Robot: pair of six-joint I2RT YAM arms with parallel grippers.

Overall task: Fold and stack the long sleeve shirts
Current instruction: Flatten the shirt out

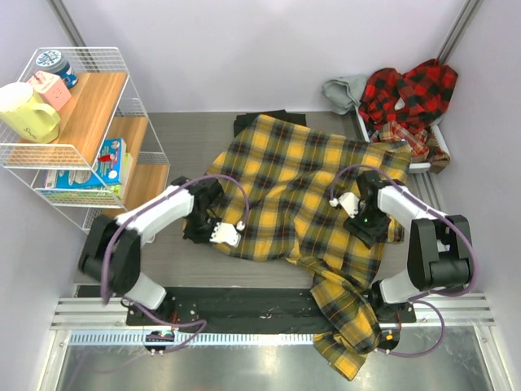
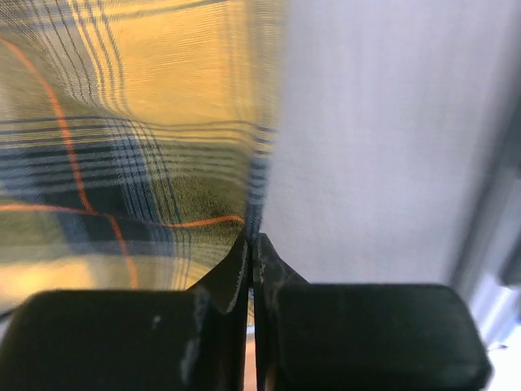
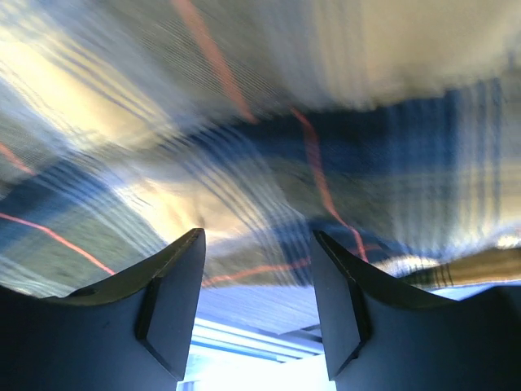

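Observation:
The yellow-and-black plaid shirt (image 1: 301, 183) lies spread over the middle of the table, with one sleeve (image 1: 346, 326) hanging over the near edge. My left gripper (image 1: 221, 234) is at the shirt's near left edge. In the left wrist view it (image 2: 254, 240) is shut on the thin hem of the plaid cloth (image 2: 122, 163). My right gripper (image 1: 345, 201) is over the shirt's right part. Its jaws (image 3: 256, 244) are open and empty, with plaid cloth (image 3: 269, 147) just past the tips. A black shirt (image 1: 269, 120) shows from under the far edge. Red-and-black plaid shirts (image 1: 407, 94) are heaped at the back right.
A white bin (image 1: 419, 165) holds the red shirts, and a grey cloth (image 1: 346, 88) lies beside them. A wire shelf (image 1: 81, 122) at the left carries a yellow mug (image 1: 28, 110), a pink box and other boxes. Metal rails (image 1: 244, 314) run along the near edge.

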